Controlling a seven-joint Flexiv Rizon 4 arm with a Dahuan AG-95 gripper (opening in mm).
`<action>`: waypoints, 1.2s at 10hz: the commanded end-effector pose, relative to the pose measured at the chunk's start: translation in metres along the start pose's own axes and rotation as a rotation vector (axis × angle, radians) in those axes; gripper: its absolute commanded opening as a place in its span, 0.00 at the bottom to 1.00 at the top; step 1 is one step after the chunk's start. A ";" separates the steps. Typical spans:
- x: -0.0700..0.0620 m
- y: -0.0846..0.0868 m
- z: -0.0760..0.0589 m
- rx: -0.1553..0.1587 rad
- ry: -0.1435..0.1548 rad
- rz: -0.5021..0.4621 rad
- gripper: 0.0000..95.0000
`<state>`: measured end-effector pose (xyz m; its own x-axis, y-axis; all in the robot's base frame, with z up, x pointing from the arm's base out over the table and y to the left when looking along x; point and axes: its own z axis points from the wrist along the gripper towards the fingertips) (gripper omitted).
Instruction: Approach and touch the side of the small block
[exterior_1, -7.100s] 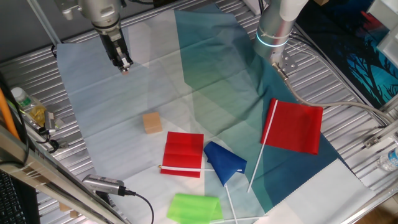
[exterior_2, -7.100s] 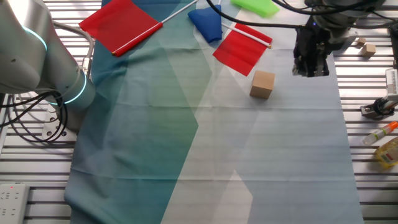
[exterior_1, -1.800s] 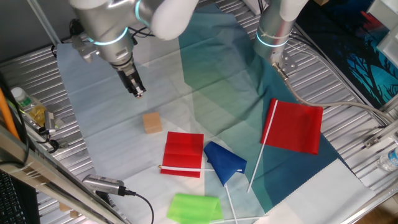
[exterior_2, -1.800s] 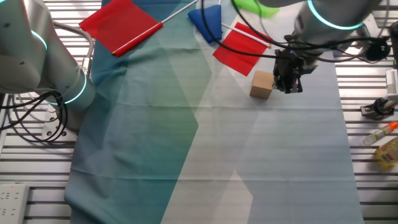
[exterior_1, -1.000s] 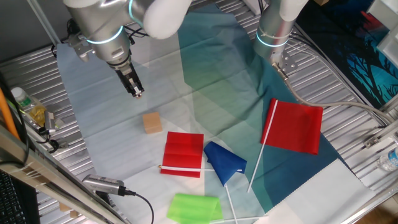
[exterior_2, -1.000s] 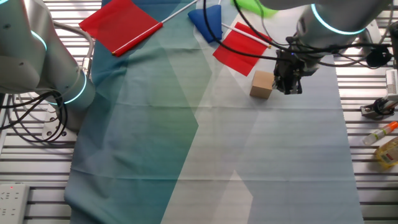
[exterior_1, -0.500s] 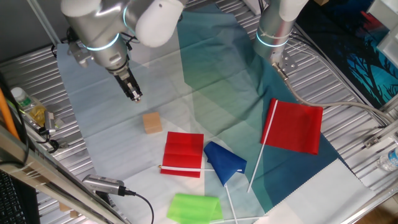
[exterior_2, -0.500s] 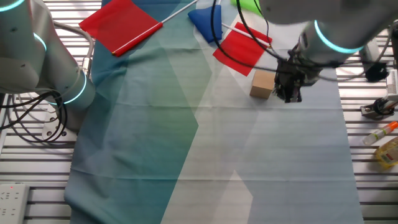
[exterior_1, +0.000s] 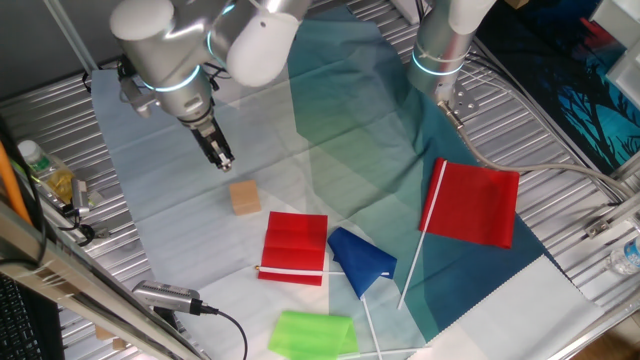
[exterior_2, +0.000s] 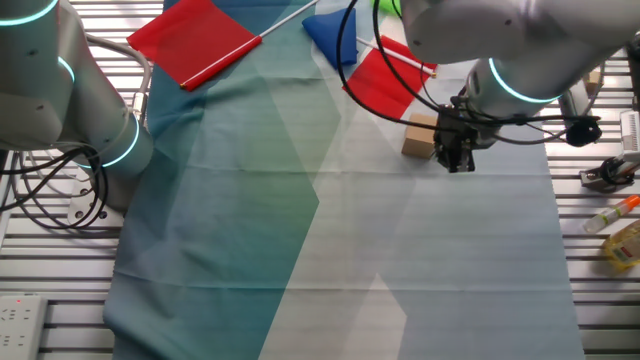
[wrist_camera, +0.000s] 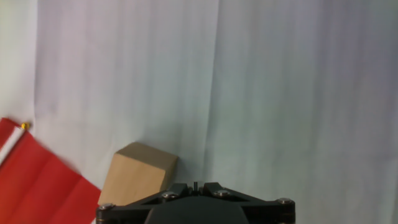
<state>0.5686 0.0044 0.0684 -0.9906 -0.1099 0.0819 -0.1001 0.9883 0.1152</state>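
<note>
The small block (exterior_1: 243, 197) is a plain tan cube on the pale cloth. It also shows in the other fixed view (exterior_2: 419, 136) and at the bottom left of the hand view (wrist_camera: 138, 175). My gripper (exterior_1: 226, 164) hangs just above and behind the block, a short gap away, fingers pressed together and empty. In the other fixed view my gripper (exterior_2: 459, 165) is right beside the block's side, partly hiding it. In the hand view the gripper (wrist_camera: 196, 185) has its fingers together, right of the block.
A folded red cloth with a white stick (exterior_1: 295, 248) lies next to the block, with a blue flag (exterior_1: 360, 257), a green cloth (exterior_1: 312, 332) and a larger red flag (exterior_1: 478, 203) beyond. A second arm's base (exterior_1: 440, 50) stands at the back. Bottles (exterior_1: 45, 172) sit at the left edge.
My gripper has come down and toward the block over the last seconds, from high above the cloth to just beside the cube. The block has not moved.
</note>
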 end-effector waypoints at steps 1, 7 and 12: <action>0.004 0.001 0.009 0.000 -0.007 -0.001 0.00; 0.000 0.010 0.022 -0.011 -0.016 0.015 0.00; -0.003 0.024 0.024 -0.009 -0.018 0.040 0.00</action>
<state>0.5666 0.0313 0.0472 -0.9954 -0.0669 0.0687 -0.0583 0.9910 0.1206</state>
